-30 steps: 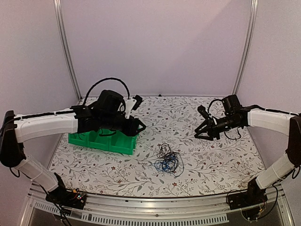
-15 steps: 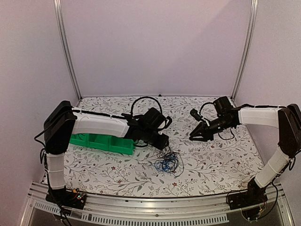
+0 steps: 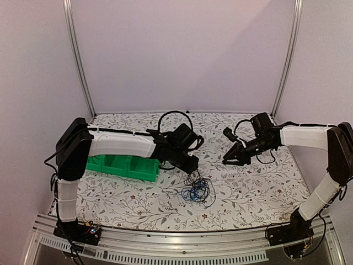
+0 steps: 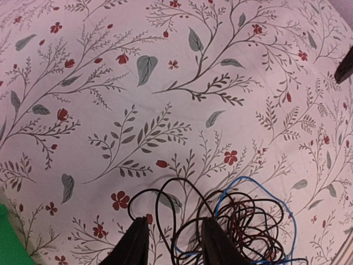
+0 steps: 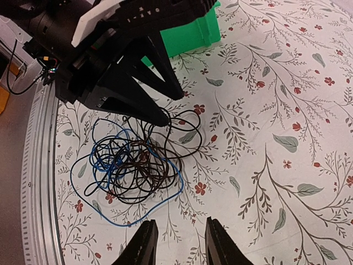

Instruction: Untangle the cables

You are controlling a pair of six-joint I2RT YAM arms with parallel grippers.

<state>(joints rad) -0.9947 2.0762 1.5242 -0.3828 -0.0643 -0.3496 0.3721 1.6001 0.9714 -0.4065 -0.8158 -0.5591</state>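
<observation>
Left end effector (image 4: pixel 175 223) at cables' (image 3: pixel 196 190) 12 o'clock
It and right end effector (image 5: pixel 180 223) part-spread, empty; cables snarled at bench's (image 3: pixel 248 182) 6 o'clock. Grabbing several strands together could cinch the knot.

Robot lab test cell, not a home or shop. Tells:
- Two white-and-black arms, left arm (image 3: pixel 118 144) and right arm (image 3: pixel 306 135), are bolted at the table's near edge by a slotted aluminium rail (image 3: pixel 182 245).
- Bare aluminium uprights (image 3: pixel 77 61) at the far corners frame plain pale wall panels (image 3: pixel 182 49), booth style.
- Exposed wiring and a small electronics board (image 3: pixel 91 227) sit by the left arm's base.
- A floral cloth (image 3: pixel 248 182) covers the whole table top.
- A green plastic parts bin (image 3: pixel 118 167) sits near the left edge.
- No furniture or household stuff, just rig hardware.
</observation>
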